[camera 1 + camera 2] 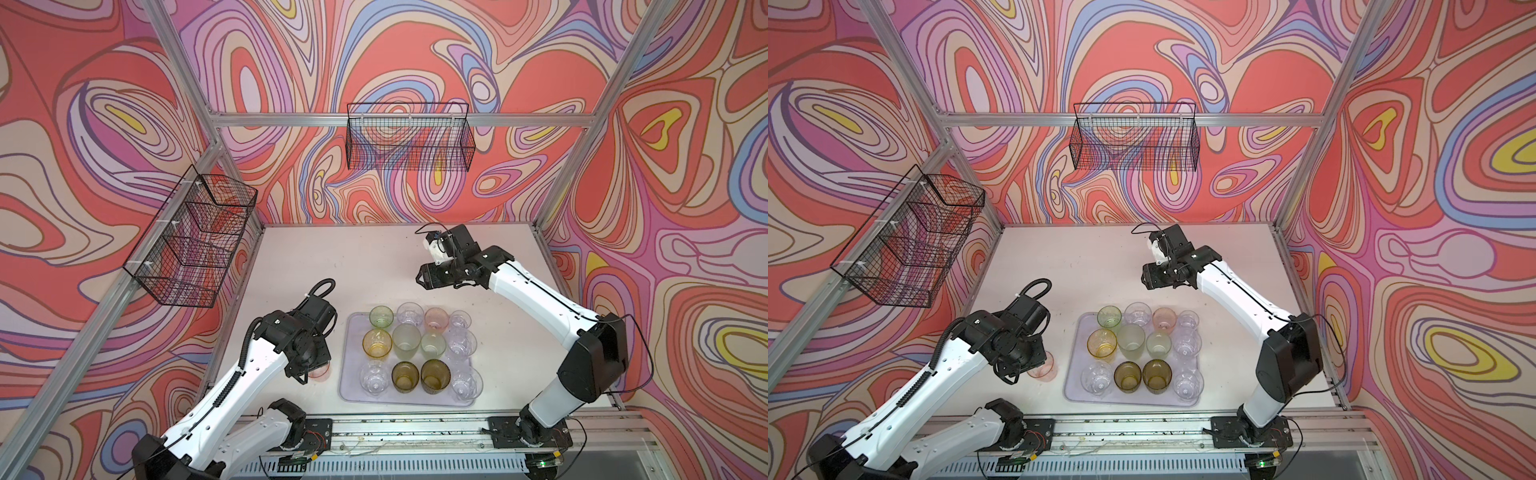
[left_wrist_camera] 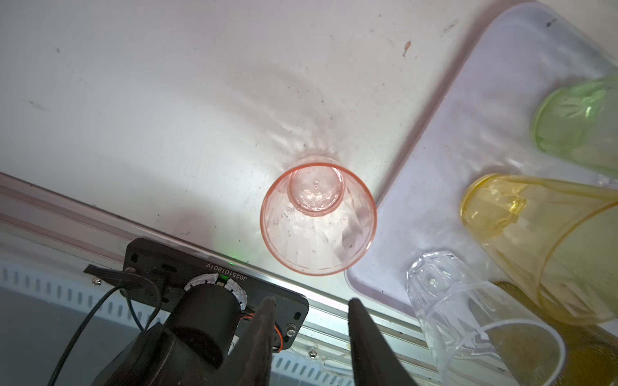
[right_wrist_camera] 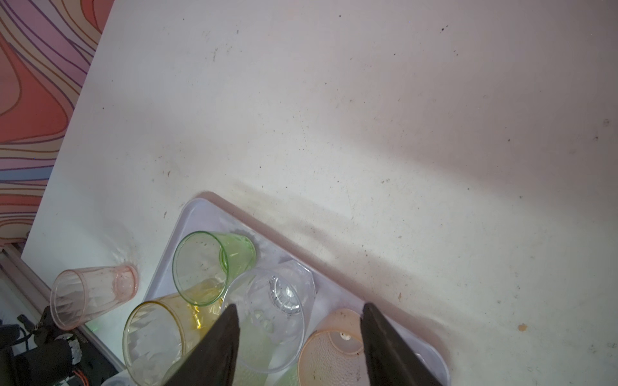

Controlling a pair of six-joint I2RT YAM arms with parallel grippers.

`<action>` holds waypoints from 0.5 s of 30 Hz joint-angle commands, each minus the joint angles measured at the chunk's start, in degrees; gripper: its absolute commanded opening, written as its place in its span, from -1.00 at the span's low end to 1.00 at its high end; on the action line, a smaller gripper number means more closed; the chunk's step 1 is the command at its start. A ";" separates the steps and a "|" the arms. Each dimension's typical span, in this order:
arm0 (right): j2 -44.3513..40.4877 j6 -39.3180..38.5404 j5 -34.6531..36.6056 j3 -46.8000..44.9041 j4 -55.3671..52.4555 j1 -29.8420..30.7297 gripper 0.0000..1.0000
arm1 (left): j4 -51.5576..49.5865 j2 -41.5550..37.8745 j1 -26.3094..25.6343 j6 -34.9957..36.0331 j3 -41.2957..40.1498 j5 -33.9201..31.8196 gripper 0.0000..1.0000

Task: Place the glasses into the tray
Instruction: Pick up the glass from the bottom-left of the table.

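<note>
The pale lilac tray (image 1: pixel 351 365) (image 1: pixel 1074 374) lies near the table's front edge and holds several glasses upright in rows, among them a green one (image 1: pixel 381 316), a yellow one (image 1: pixel 377 343) and two olive-brown ones (image 1: pixel 404 375). One pink glass (image 1: pixel 321 370) (image 2: pixel 317 217) stands upright on the table just left of the tray. My left gripper (image 2: pixel 309 302) hangs above and beside this glass, open, with nothing between its fingers. My right gripper (image 1: pixel 419 279) (image 3: pixel 299 309) hovers open and empty behind the tray's far edge.
Two black wire baskets hang on the walls, one at the back (image 1: pixel 409 137) and one at the left (image 1: pixel 195 237). The aluminium rail (image 1: pixel 415 428) with both arm bases runs along the table's front edge, close to the pink glass and the tray.
</note>
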 commanded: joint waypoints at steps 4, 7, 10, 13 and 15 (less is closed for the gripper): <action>-1.96 -3.69 -1.61 3.49 -6.54 -0.29 0.22 | -0.10 -1.29 4.29 2.35 -3.28 3.20 -0.18; -2.00 -4.48 -2.10 4.80 -8.90 -0.30 0.22 | 0.56 -0.75 5.52 2.63 -4.35 3.75 -0.17; -2.68 -4.77 -2.44 4.90 -9.30 -0.25 0.23 | 0.53 -0.52 6.39 2.61 -5.15 3.75 -0.15; -2.61 -5.12 -2.60 5.61 -10.18 -0.29 0.23 | 0.84 -0.96 6.75 2.28 -6.22 3.76 -0.15; -2.51 -5.26 -2.36 5.72 -10.27 -0.30 0.23 | 1.10 -1.29 7.01 2.17 -6.99 3.55 -0.15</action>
